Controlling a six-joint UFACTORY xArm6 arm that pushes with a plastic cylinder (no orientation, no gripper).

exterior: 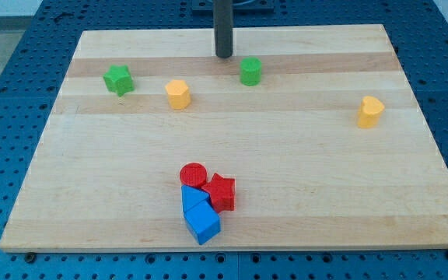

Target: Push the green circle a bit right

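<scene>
The green circle (pixel 250 71) is a short green cylinder on the wooden board (pixel 302 171), near the view's top, a little right of centre. My tip (pixel 223 56) is the lower end of the dark rod that comes down from the view's top edge. It stands just left of the green circle and slightly above it in the view, a small gap apart.
A green star (pixel 118 79) lies at the upper left and a yellow hexagon (pixel 177 94) right of it. A yellow block (pixel 370 111) lies at the right. At the bottom centre a red circle (pixel 193 173), a red star (pixel 221 191) and two blue blocks (pixel 201 215) cluster together.
</scene>
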